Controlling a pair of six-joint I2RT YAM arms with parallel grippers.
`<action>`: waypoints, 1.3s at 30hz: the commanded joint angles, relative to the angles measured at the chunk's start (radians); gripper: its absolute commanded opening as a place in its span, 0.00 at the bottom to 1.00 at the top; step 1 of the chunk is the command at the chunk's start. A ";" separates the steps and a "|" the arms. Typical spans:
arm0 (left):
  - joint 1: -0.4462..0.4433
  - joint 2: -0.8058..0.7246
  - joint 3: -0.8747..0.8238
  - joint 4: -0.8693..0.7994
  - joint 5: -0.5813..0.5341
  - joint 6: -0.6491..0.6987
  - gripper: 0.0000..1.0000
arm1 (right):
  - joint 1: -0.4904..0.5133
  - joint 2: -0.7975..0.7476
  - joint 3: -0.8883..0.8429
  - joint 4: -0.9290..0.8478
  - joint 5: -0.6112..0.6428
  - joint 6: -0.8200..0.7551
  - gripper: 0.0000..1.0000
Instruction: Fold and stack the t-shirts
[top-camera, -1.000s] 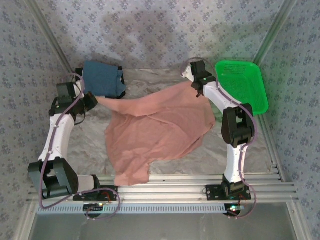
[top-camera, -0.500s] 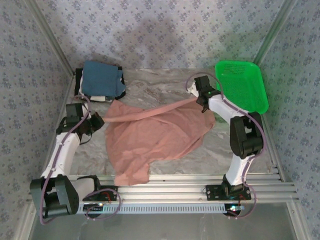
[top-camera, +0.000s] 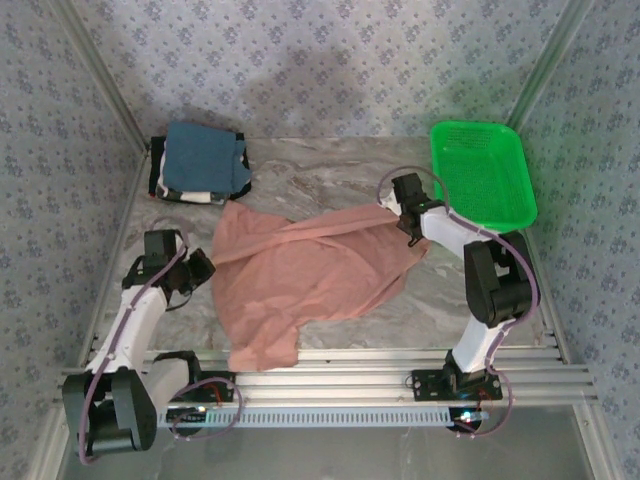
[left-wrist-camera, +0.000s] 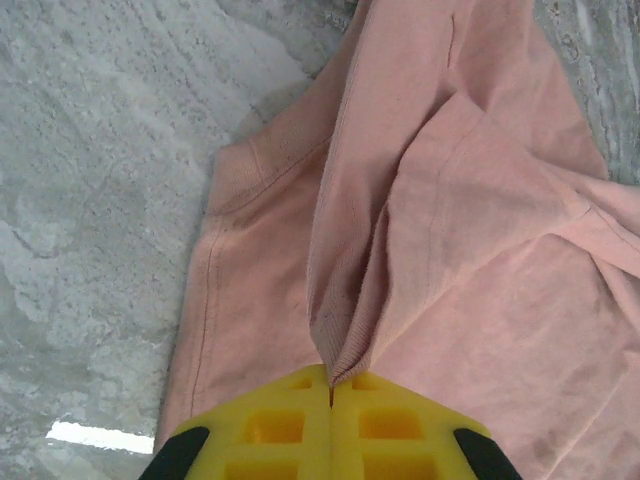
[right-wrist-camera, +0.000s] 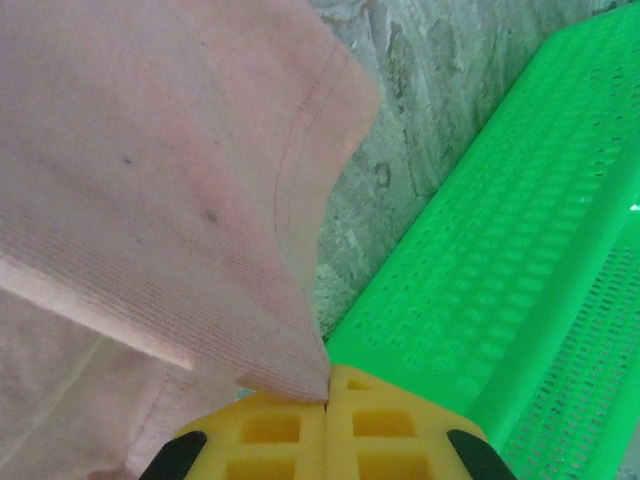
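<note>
A salmon-pink t-shirt (top-camera: 320, 275) lies rumpled across the middle of a marble counter (top-camera: 320, 170). The left arm (top-camera: 135, 305), at the frame's left, has its jaws pinched tight on a fold at the shirt's left edge. The right arm (top-camera: 445, 228), right of centre, has its jaws clamped on a hem at the shirt's upper right corner. A band of cloth stretches between them. A folded stack (top-camera: 200, 165) of t-shirts, blue on top, sits upper left. A green mesh basket (top-camera: 485, 180) sits upper right.
</note>
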 joint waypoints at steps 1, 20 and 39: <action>-0.007 -0.059 -0.013 0.000 -0.017 -0.035 0.00 | -0.005 -0.050 -0.025 0.016 0.019 0.031 0.00; -0.103 -0.348 -0.020 -0.142 -0.015 -0.219 0.00 | -0.020 -0.030 -0.015 0.011 0.005 0.030 0.00; -0.358 -0.308 -0.175 -0.139 -0.203 -0.384 0.00 | -0.022 -0.037 -0.020 0.002 -0.010 0.038 0.00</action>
